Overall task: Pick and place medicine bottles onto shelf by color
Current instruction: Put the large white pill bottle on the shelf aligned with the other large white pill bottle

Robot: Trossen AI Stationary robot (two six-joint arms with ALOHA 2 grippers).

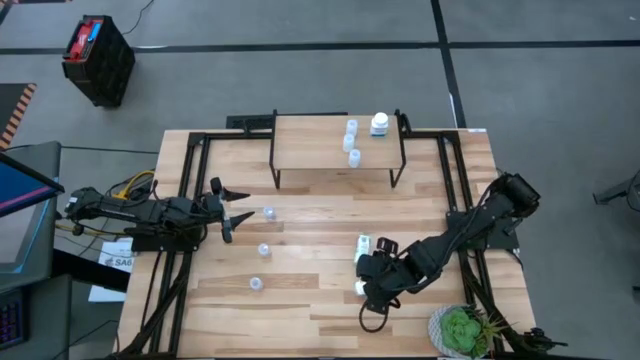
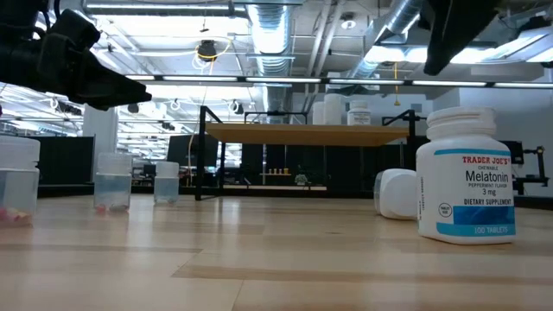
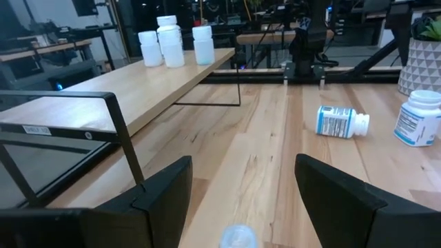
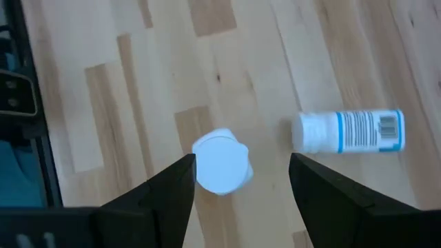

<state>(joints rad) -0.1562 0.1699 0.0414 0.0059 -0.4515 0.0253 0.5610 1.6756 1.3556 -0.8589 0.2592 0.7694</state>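
The light-wood shelf (image 1: 320,145) stands at the table's far side on black legs. It bears three pale-blue bottles (image 1: 351,142) and one white bottle (image 1: 380,124). Three more pale-blue bottles (image 1: 264,250) stand on the table left of centre. A white bottle (image 4: 220,170) stands upright and another (image 4: 348,131) lies on its side next to it. My right gripper (image 4: 241,169) is open and points down above the upright white bottle, a finger on either side, apart from it. My left gripper (image 3: 241,186) is open and level, with the farthest table pale-blue bottle (image 3: 238,236) just ahead of it.
A green potted plant (image 1: 462,330) stands at the near right corner, on the near side of my right arm. The shelf's black legs (image 1: 277,170) and a black frame (image 1: 190,160) border the far side. Bare tabletop (image 1: 310,230) lies between the table's pale-blue bottles and the right gripper.
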